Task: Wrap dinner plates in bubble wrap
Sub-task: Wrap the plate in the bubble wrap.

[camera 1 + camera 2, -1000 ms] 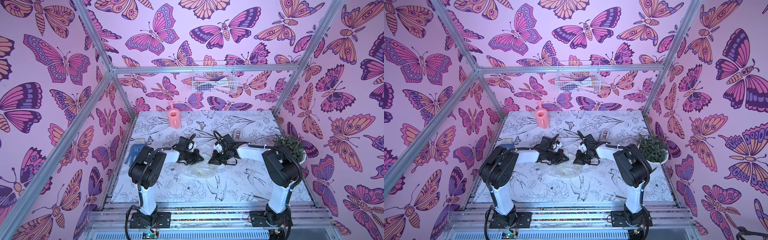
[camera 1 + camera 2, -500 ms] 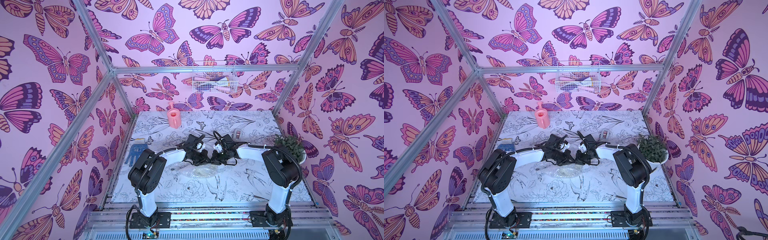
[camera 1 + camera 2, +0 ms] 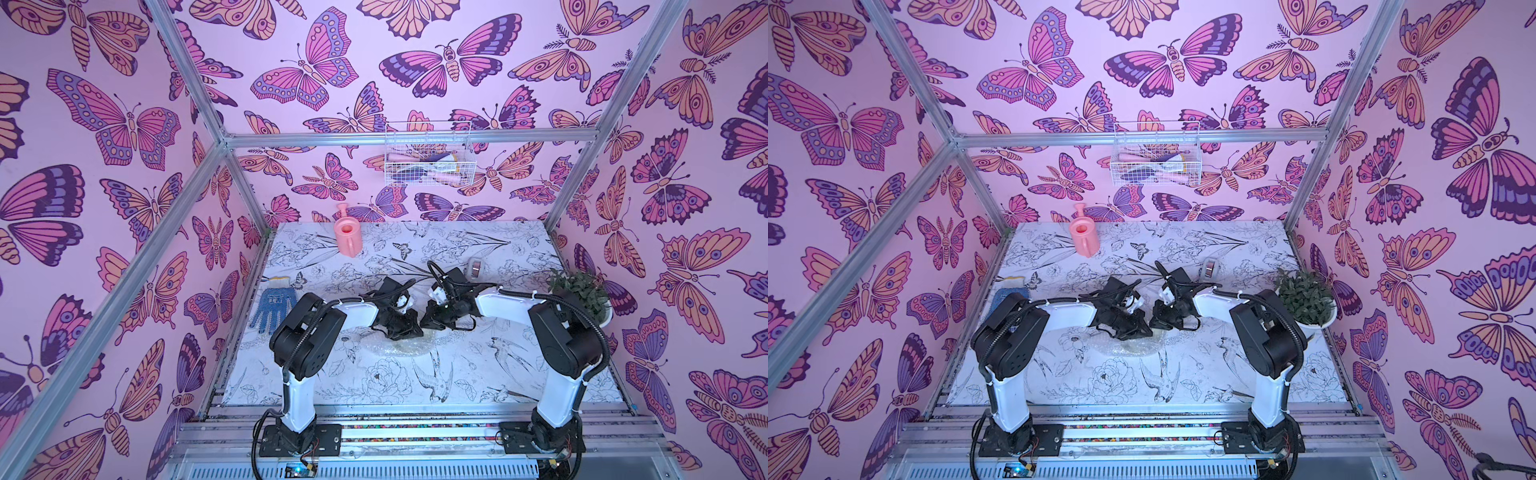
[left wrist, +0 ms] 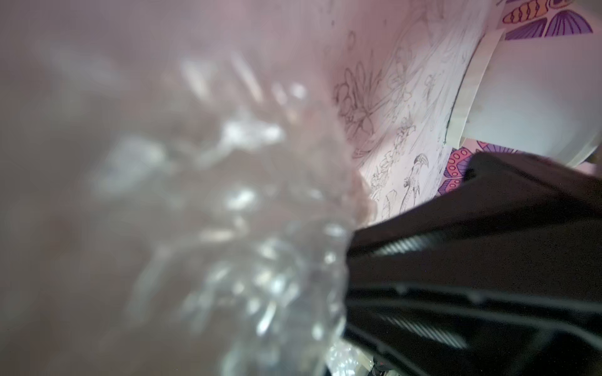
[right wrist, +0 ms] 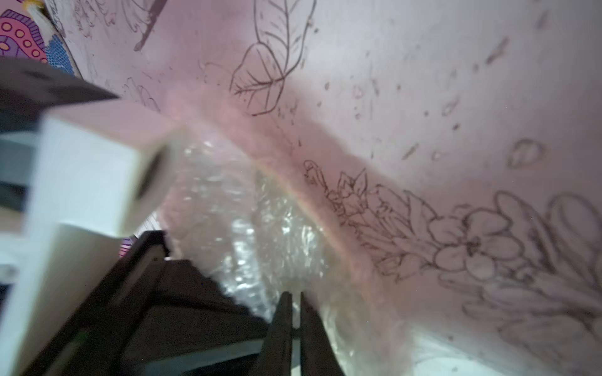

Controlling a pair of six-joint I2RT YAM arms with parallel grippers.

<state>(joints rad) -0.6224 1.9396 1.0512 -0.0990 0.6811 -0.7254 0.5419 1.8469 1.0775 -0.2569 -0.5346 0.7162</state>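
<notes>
Butterfly-walled cell (image 3: 124, 124) | floral-print tabletop (image 3: 457, 374) | left fingers (image 4: 456, 247) clamp bubble wrap (image 4: 228, 228) | right fingers (image 5: 281, 325) slightly apart

**Left arm** (image 3: 308, 337), **right arm** (image 3: 566, 332): matched pair.
- Links: glossy white moulded shells with rounded edges.
- Joints: bulky matt black housings. The round end caps are ringed with small screws.
- Cabling: black corrugated conduit (image 3: 582, 309) runs along each arm, fixed with white ties. There are loose black leads at the wrists.
- Base plates (image 3: 300, 441): black, square, bolted at the corners, with thin red and black wires beside them.

**Left gripper** (image 3: 415, 331), **right gripper** (image 5: 294, 302): black, with flat tapering fingers and ribbed inner faces. A small white block sits at each wrist.
</notes>
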